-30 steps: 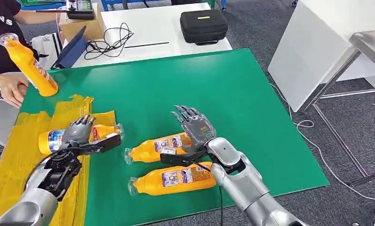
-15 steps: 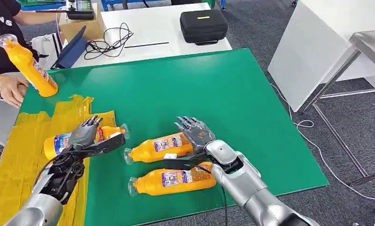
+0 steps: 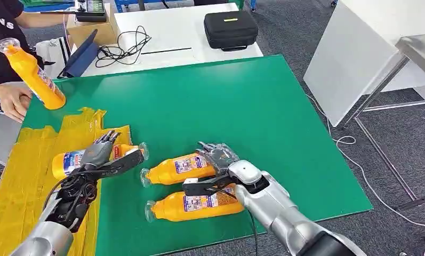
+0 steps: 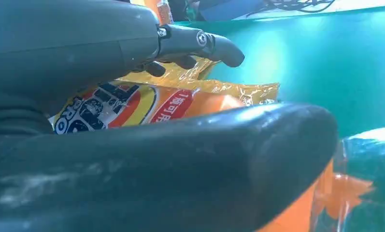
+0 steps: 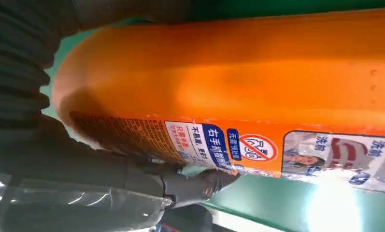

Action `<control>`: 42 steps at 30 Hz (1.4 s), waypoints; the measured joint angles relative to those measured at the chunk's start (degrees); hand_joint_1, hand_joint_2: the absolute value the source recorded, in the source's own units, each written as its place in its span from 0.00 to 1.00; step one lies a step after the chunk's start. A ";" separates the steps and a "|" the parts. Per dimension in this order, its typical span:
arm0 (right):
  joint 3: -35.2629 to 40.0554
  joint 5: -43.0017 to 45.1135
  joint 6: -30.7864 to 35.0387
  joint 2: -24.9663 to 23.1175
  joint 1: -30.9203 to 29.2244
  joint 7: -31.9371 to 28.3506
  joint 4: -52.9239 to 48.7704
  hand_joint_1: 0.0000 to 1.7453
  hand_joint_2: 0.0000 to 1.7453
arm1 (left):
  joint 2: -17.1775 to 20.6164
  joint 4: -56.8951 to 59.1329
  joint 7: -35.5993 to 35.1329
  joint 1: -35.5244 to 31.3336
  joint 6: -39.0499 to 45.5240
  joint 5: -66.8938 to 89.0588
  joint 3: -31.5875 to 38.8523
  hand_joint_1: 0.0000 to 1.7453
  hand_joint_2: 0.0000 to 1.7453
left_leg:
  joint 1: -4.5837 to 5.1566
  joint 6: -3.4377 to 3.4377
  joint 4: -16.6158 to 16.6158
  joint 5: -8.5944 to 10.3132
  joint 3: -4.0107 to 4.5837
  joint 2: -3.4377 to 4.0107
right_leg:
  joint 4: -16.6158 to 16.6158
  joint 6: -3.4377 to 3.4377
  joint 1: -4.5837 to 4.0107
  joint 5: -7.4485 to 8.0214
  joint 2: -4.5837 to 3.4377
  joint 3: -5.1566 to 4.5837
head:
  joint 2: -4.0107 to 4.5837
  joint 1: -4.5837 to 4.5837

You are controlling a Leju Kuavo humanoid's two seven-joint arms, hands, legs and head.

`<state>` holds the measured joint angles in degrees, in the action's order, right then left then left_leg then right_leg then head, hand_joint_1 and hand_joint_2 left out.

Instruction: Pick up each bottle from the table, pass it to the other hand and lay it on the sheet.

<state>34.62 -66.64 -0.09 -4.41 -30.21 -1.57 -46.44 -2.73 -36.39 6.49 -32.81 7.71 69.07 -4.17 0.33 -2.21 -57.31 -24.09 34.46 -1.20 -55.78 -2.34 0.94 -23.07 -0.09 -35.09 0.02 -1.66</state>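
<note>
Three orange bottles lie on the green table (image 3: pixel 242 101). One bottle (image 3: pixel 71 160) rests on the yellow sheet (image 3: pixel 23 181), its clear cap poking off the sheet's edge. My left hand (image 3: pixel 101 156) straddles it, fingers straight above and thumb alongside; in the left wrist view a gap shows between the fingers (image 4: pixel 214 46) and this bottle (image 4: pixel 132 104). My right hand (image 3: pixel 218 160) lies over the base end of the middle bottle (image 3: pixel 178 168), fingers across its top, thumb in the gap before the near bottle (image 3: pixel 197 205). The right wrist view has the middle bottle (image 5: pixel 258 82) close up.
A person at the far left is beside a fourth orange bottle (image 3: pixel 33 69) standing on the table corner, one hand (image 3: pixel 10 101) on the edge. A black case (image 3: pixel 231 29), cables (image 3: pixel 122 45) and a blue tablet (image 3: pixel 82 56) sit on the white table behind.
My right hand has come down from an upright, raised pose onto the middle bottle. My left hand and the bottle on the sheet have shifted slightly to the right.
</note>
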 measured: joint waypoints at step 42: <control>-10.67 13.12 22.82 -0.94 9.82 -4.13 -20.66 1.00 1.00 | -1.40 -9.99 11.37 6.56 -1.75 -24.68 3.10 0.00 0.00 | 0.00 0.00 0.00 -0.01 0.02 0.01 | 0.01 0.00 0.00 -0.01 -0.01 -0.03 | 0.00 0.00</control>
<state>23.95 -53.53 22.73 -5.35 -20.39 -5.71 -67.10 -4.13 -46.38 17.86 -26.25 5.97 44.39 -1.07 0.33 -2.21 -57.31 -24.10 34.48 -1.19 -55.77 -2.34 0.94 -23.08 -0.09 -35.12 0.02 -1.66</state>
